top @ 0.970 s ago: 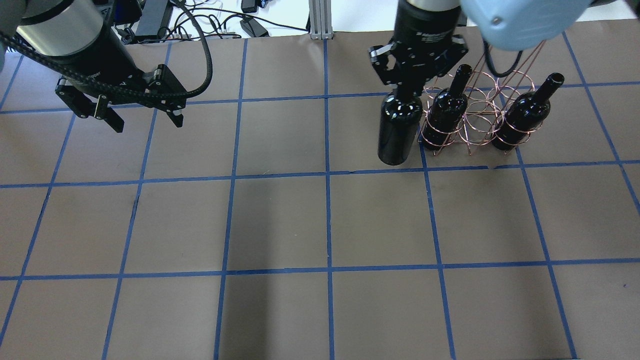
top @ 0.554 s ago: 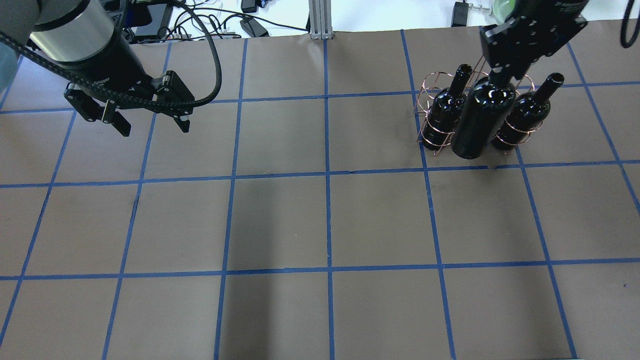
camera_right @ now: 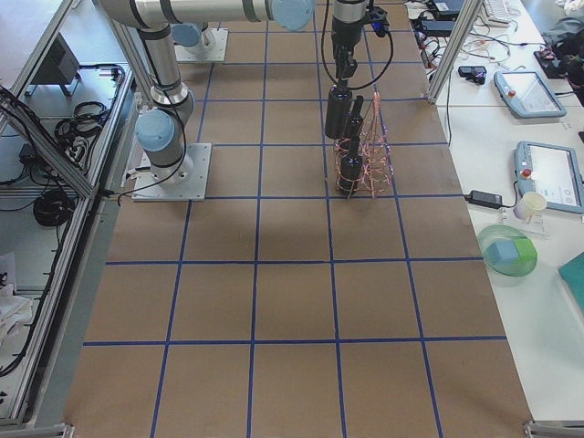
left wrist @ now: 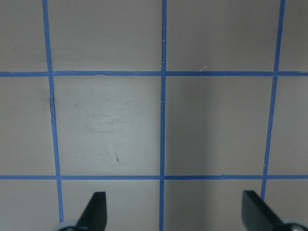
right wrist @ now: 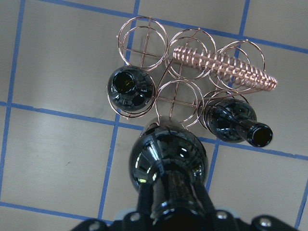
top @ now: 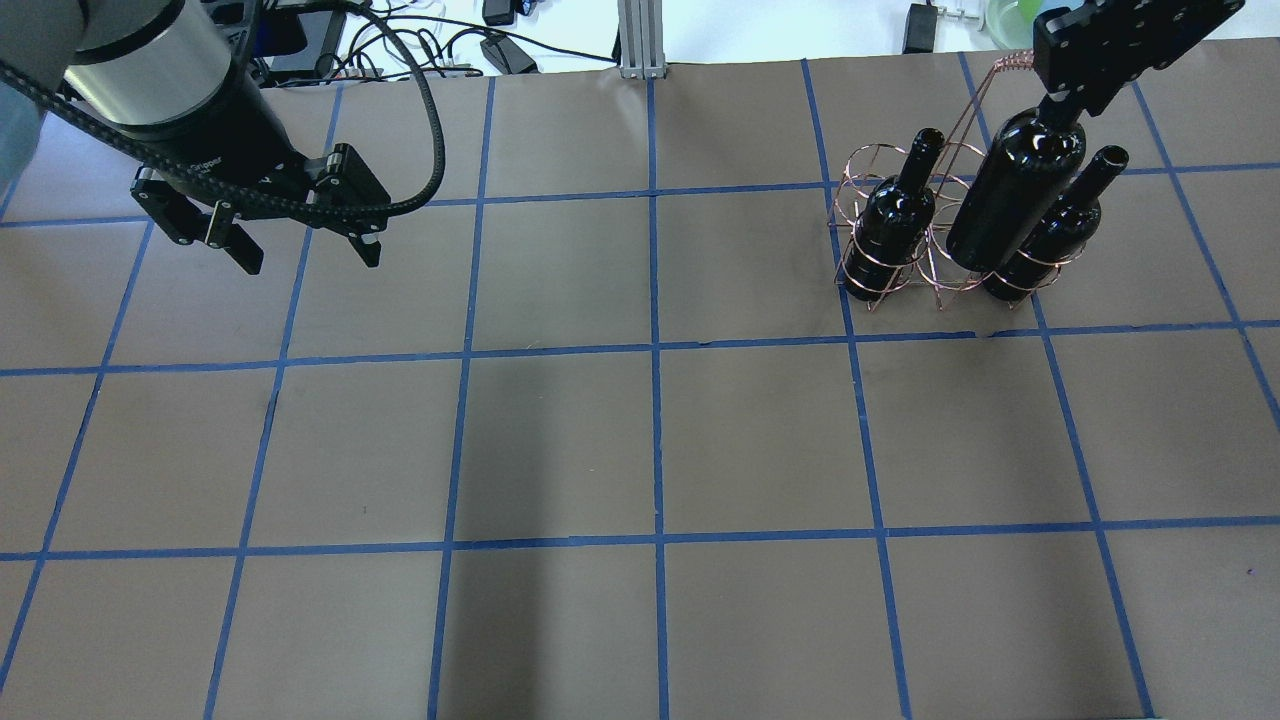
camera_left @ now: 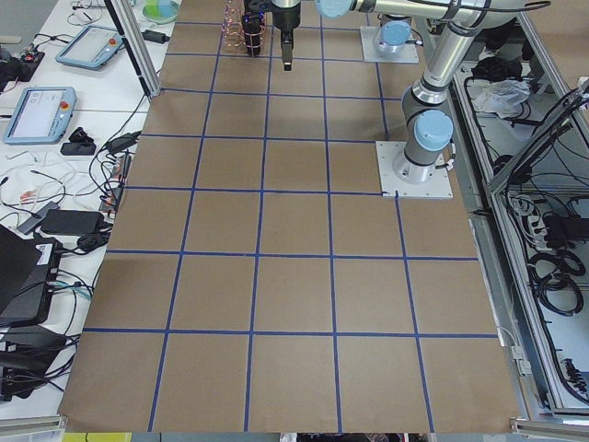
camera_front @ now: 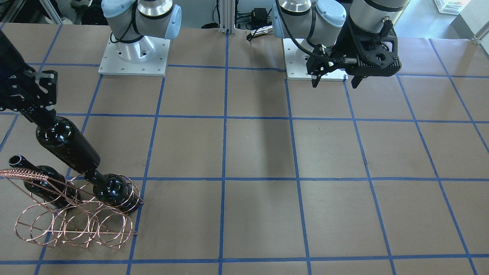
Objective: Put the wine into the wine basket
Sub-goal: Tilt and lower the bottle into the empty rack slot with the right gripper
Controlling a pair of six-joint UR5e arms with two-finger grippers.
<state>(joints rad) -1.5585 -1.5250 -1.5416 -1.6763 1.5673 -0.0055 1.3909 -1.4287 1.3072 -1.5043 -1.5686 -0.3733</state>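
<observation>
My right gripper [top: 1075, 95] is shut on the neck of a near-black wine bottle [top: 1015, 195] and holds it in the air over the copper wire basket [top: 935, 268]. Two more bottles stand in the basket's outer rings, one [top: 895, 225] on the left and one [top: 1050, 235] on the right. In the right wrist view the held bottle [right wrist: 168, 168] hangs above the rings between the two standing bottles; the twisted handle [right wrist: 221, 62] lies beyond. My left gripper [top: 300, 245] is open and empty, far off at the table's left; its fingertips [left wrist: 96, 207] show over bare table.
The brown table [top: 650, 440] carries a blue tape grid. Cables and power bricks [top: 480, 45] lie beyond its far edge. In the front-facing view the basket's handle [camera_front: 25, 173] rises beside the held bottle [camera_front: 68, 147].
My right gripper carried the bottle rightward, from beside the basket's left end to over its middle, then slightly farther back. The left gripper shifted slightly and stayed open.
</observation>
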